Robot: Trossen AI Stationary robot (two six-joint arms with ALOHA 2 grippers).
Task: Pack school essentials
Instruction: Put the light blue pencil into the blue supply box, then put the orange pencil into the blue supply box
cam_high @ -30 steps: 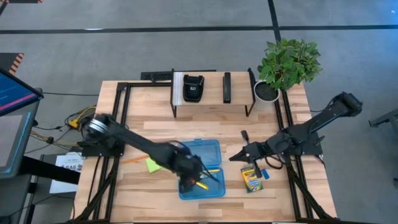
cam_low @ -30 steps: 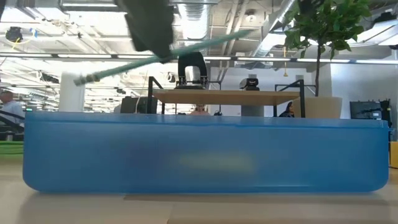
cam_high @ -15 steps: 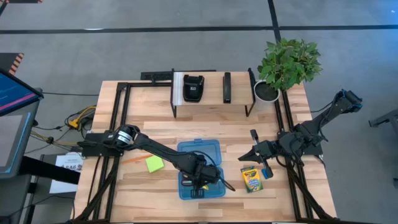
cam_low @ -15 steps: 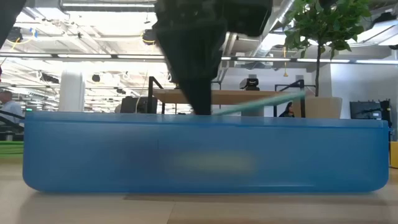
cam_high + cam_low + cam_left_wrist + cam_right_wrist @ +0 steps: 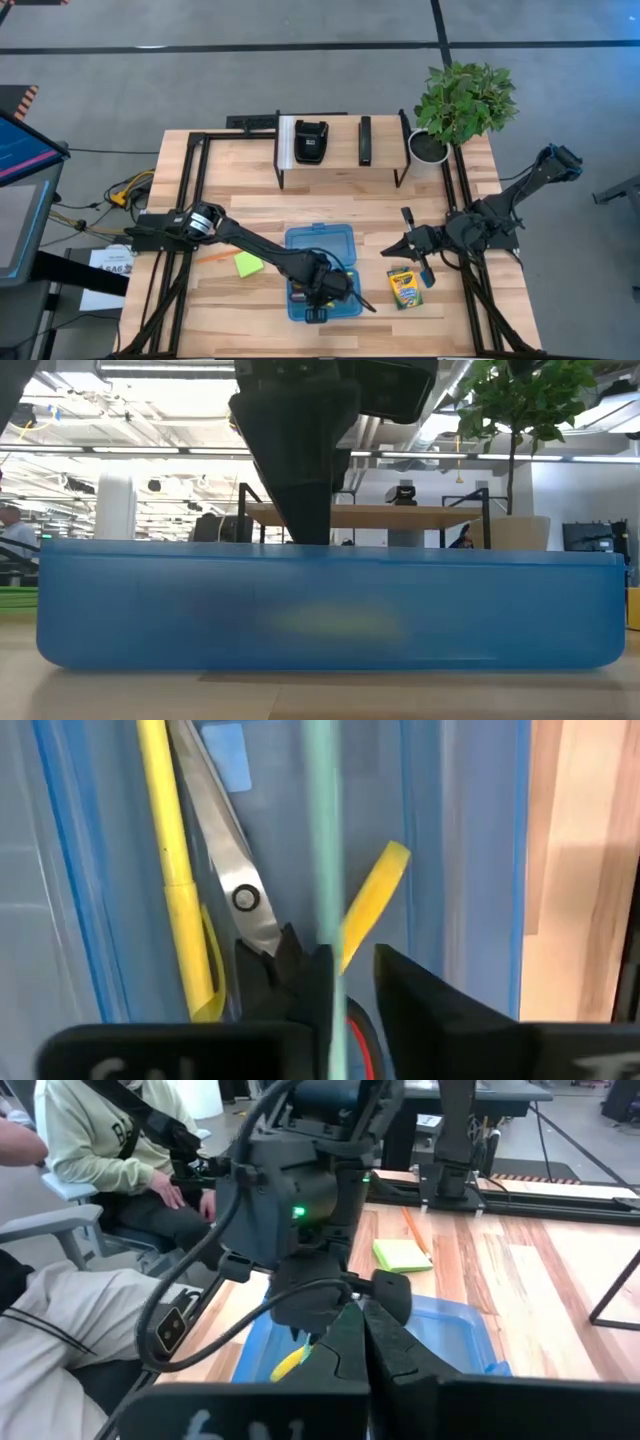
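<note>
**Left gripper in blue box, letting go of teal pencil**

Left gripper (image 5: 345, 985) opening to release thin teal pencil (image 5: 322, 830), down inside blue box (image 5: 300, 243). Scissors (image 5: 225, 870), yellow pencil (image 5: 165, 850) beneath. Crayon box (image 5: 403, 287) just beside right gripper (image 5: 392, 250), pinched together, empty. Sticky-note pad (image 5: 248, 264) left of box.

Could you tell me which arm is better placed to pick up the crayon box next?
Probably the right: its gripper hovers just beside the crayon box, while the left gripper is down inside the blue case, releasing a teal pencil.
</note>
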